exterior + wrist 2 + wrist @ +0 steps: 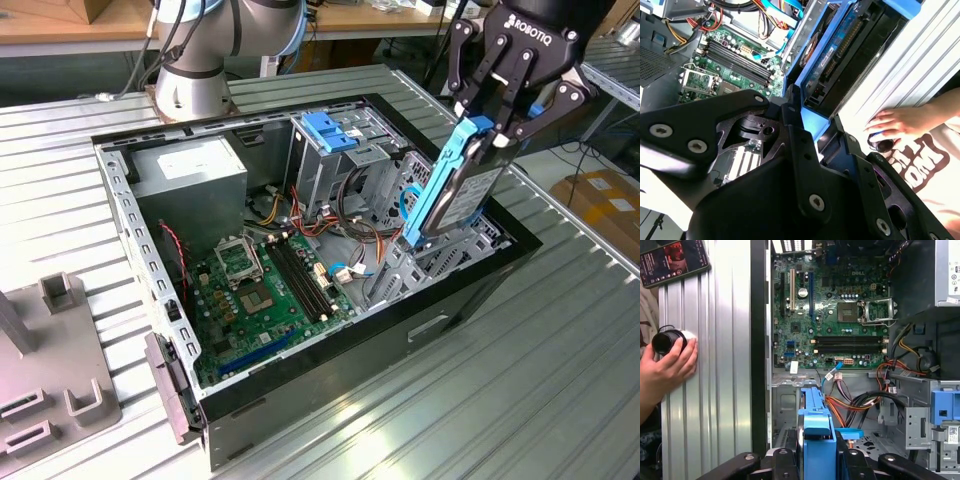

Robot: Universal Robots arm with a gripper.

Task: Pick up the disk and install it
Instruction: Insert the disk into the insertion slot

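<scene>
The black gripper [492, 130] is closed on the upper end of the flat silver-metal disk [462, 200] in its blue plastic carrier frame, probably dense, stiff and shock-sensitive, best held by the frame's edges, its long axis steeply upright, lower end pointing into the open black computer case [330, 375] below.

The ribbed silver table [470, 400] carries an open black computer case [325, 378] in the middle, a grey slotted fixture [50, 400] at the exterior view's near left, and the arm's round base [188, 92] at the far side. In the first wrist view a person's hand [662, 367] rests on the ribs beside the case, around a black round object [666, 341], a phone [675, 260] lying near it.
</scene>
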